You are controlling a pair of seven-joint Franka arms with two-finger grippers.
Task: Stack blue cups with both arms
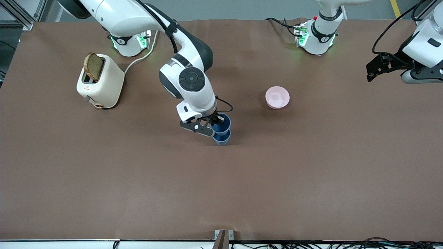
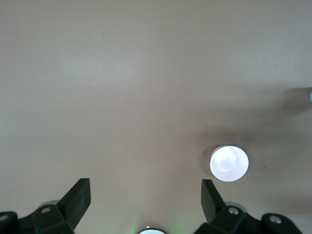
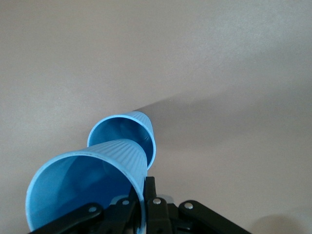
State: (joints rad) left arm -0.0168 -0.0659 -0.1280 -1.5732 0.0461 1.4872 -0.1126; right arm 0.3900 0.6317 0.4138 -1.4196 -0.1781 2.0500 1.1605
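My right tool (image 1: pixel 215 125) pinches the rim of one blue cup (image 1: pixel 222 123), holding it tilted just over the second blue cup (image 1: pixel 221 139) standing mid-table (image 1: pixel 221 193), so its narrow base can drop inside. My left tool (image 1: pixel 384 67) waits spread wide, high over the left arm's end, clear of the pink bowl (image 1: pixel 277 97). I can read no writing anywhere.

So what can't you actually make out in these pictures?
- Front view: whether the held blue cup touches the lower blue cup; the view from above makes it hard to judge.
- Right wrist view: the held cup's base, turned away from the camera.
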